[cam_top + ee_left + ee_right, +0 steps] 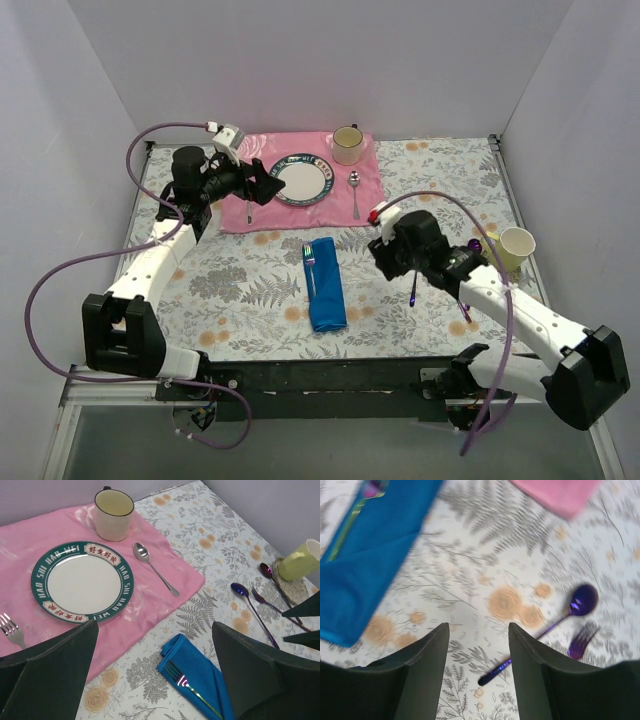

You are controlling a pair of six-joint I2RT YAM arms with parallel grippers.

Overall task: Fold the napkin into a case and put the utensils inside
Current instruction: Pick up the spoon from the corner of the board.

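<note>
1. Two arms, one gripper each. The left gripper (155, 625) hangs beyond the napkin's far end over the pink placemat, jaws wide apart and holding nothing.
2. The right gripper (478, 630) hovers over the table just right of the napkin, jaws parted with nothing between them.
3. One blue napkin (326, 285), folded to a narrow strip, lies mid-table.
4. One iridescent fork (187, 687) lies lengthwise on the napkin, tines at its far end; it is unclear whether a fold covers it.
5. Three iridescent pieces lie loose right of the napkin: a purple spoon (252, 611), a loose fork (274, 606), and a second spoon (270, 575).
6. One placemat (300, 215) lies beyond the napkin. It carries one plate (301, 179), one mug (347, 145), one silver spoon (354, 190) and one silver fork (10, 630).
7. One yellow cup (516, 247) stands far right of the napkin.
</note>
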